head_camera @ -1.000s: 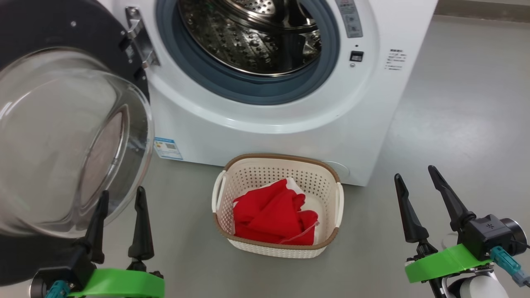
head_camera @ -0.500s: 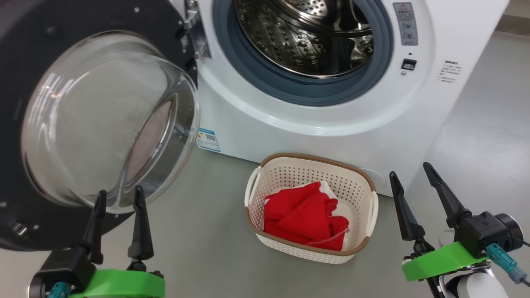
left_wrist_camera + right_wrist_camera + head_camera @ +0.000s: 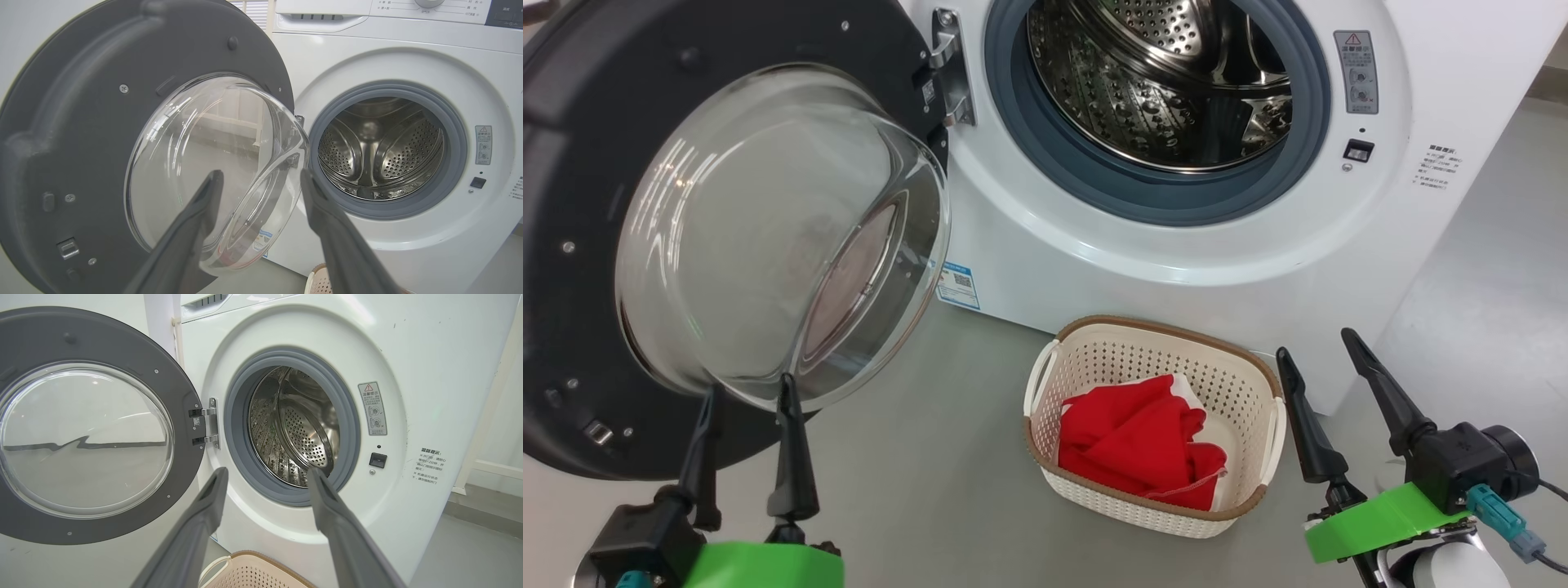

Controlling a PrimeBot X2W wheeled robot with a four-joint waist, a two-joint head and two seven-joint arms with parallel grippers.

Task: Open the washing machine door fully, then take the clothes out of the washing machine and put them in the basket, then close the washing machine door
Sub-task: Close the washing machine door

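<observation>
The washing machine [image 3: 1201, 269] stands with its steel drum [image 3: 1168, 90] bare inside. Its door [image 3: 596, 204] hangs swung wide to the left, glass bowl [image 3: 768, 237] bulging toward me; the door [image 3: 81, 143] and drum [image 3: 380, 151] also show in the left wrist view, and the door [image 3: 90, 437] in the right wrist view. The red clothes [image 3: 1139, 441] lie in the cream basket [image 3: 1258, 384] on the floor before the machine. My left gripper [image 3: 747, 392] is open just below the glass bowl. My right gripper [image 3: 1315, 343] is open beside the basket's right handle.
Grey floor [image 3: 931, 457] spreads between the door and the basket. A blue label [image 3: 957, 284] sits at the machine's lower left corner. The door hinge [image 3: 952, 69] and the latch slot [image 3: 1357, 150] flank the opening. A pale wall runs behind the door.
The head camera has turned left, so the whole scene has shifted right and down. Both grippers stay open and low; the clothes rest unchanged in the basket.
</observation>
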